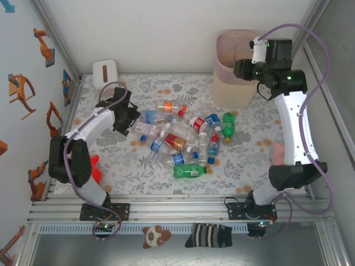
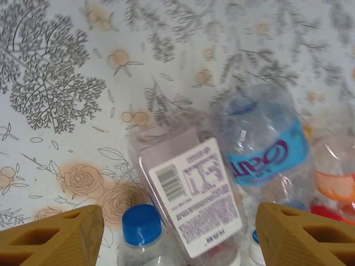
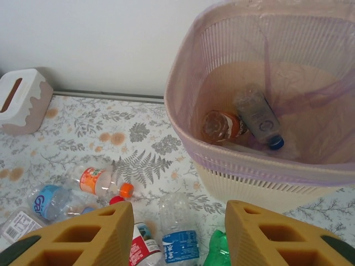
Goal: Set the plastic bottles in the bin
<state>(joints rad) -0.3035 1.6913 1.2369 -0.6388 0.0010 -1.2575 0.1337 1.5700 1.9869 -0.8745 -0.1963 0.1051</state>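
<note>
Several plastic bottles point(image 1: 180, 138) lie in a loose pile on the floral cloth, mostly clear, two of them green. My left gripper point(image 1: 128, 113) hovers open over the pile's left edge. In the left wrist view the gripper point(image 2: 178, 221) has a clear bottle with a white label point(image 2: 191, 194) and a blue-capped one point(image 2: 141, 224) lying below the gap, untouched by either finger. My right gripper point(image 1: 244, 69) is raised beside the bin point(image 1: 236, 83), open and empty point(image 3: 178, 213). Inside the bin point(image 3: 183, 127) lie a brown bottle point(image 3: 221, 126) and a clear one point(image 3: 258, 116).
A white tissue box point(image 1: 105, 73) stands at the back left corner. An orange object point(image 1: 95, 169) sits by the left arm's base and a pink one point(image 1: 277, 151) by the right arm. A plush toy point(image 1: 153, 235) and a striped sock point(image 1: 209, 235) lie past the front rail.
</note>
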